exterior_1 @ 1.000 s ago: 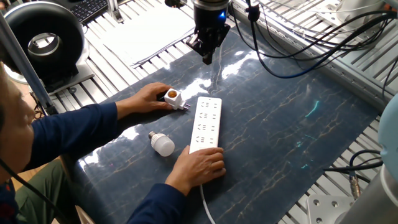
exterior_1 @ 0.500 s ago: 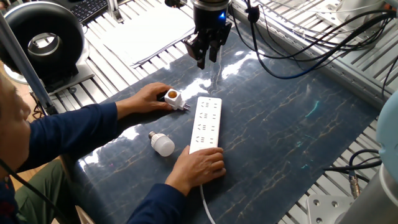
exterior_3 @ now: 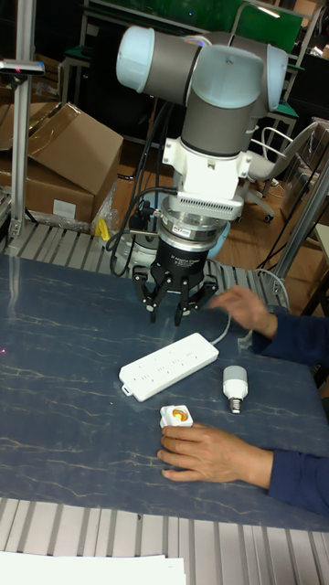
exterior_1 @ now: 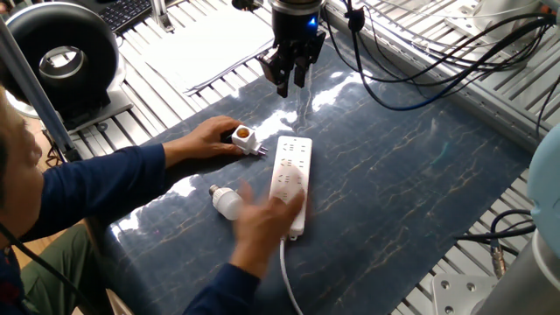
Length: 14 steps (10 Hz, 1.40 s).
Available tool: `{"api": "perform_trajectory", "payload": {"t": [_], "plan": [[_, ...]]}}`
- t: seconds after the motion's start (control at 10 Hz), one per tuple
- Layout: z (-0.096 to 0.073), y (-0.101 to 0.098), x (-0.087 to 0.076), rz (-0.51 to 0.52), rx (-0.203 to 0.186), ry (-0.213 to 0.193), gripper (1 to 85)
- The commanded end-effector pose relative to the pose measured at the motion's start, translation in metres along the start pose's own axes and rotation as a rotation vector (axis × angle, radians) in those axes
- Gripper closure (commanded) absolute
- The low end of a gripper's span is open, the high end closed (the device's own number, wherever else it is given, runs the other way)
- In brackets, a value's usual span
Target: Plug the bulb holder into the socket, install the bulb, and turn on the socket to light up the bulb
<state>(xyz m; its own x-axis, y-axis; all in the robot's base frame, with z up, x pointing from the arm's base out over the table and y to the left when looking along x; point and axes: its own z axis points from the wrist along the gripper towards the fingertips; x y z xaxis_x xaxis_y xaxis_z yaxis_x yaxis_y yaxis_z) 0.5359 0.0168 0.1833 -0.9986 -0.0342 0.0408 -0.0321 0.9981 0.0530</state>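
The socket (exterior_1: 292, 168) (exterior_3: 169, 365) is a long white power strip lying on the dark marbled mat, its cord running off the near end. The small white bulb holder (exterior_1: 243, 136) (exterior_3: 176, 418), with its orange opening up, lies left of the strip, and a person's hand (exterior_1: 206, 138) rests against it. The white bulb (exterior_1: 226, 201) (exterior_3: 235, 384) lies on its side near the strip's cord end. My gripper (exterior_1: 292, 86) (exterior_3: 176, 315) hangs open and empty above the mat, just beyond the strip's far end.
The person's other hand (exterior_1: 262, 219) is blurred in motion over the strip's near end and the bulb. A black round device (exterior_1: 61, 57) stands at the far left, white sheets (exterior_1: 219, 44) lie behind the mat, and cables (exterior_1: 420, 74) loop at the right. Cardboard boxes (exterior_3: 64, 155) sit behind the table.
My gripper went from shut to open about half a second ago. The person's hand has lifted off the strip's near end and is moving; the strip has stayed in place.
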Motion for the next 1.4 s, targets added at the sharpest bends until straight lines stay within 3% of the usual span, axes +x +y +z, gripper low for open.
{"api": "perform_trajectory", "payload": {"t": [0.0,0.1,0.2,0.4,0.5,0.6,0.7,0.8,0.9,1.0,1.1,1.2,1.3], "plan": [[0.001,0.003,0.000,0.036,-0.014,0.008,58.7],[0.001,0.005,-0.002,0.078,-0.020,0.002,84.3],[0.001,0.012,-0.004,0.090,-0.046,-0.007,84.3],[0.001,0.014,0.001,0.066,-0.050,0.014,84.3],[0.001,0.001,0.001,0.055,0.006,0.018,84.3],[-0.001,-0.008,-0.009,0.041,0.052,-0.015,84.3],[-0.002,-0.002,-0.015,-0.012,0.035,-0.039,84.3],[-0.002,-0.015,-0.016,-0.034,0.085,-0.039,84.3],[-0.002,-0.006,-0.016,-0.043,0.053,-0.036,84.3],[-0.002,-0.012,-0.014,-0.058,0.080,-0.016,72.3],[-0.001,0.000,-0.017,-0.075,0.040,-0.020,50.3],[-0.001,0.003,-0.023,-0.092,0.030,-0.030,39.7],[-0.001,0.003,-0.026,-0.101,0.028,-0.025,35.7]]}}
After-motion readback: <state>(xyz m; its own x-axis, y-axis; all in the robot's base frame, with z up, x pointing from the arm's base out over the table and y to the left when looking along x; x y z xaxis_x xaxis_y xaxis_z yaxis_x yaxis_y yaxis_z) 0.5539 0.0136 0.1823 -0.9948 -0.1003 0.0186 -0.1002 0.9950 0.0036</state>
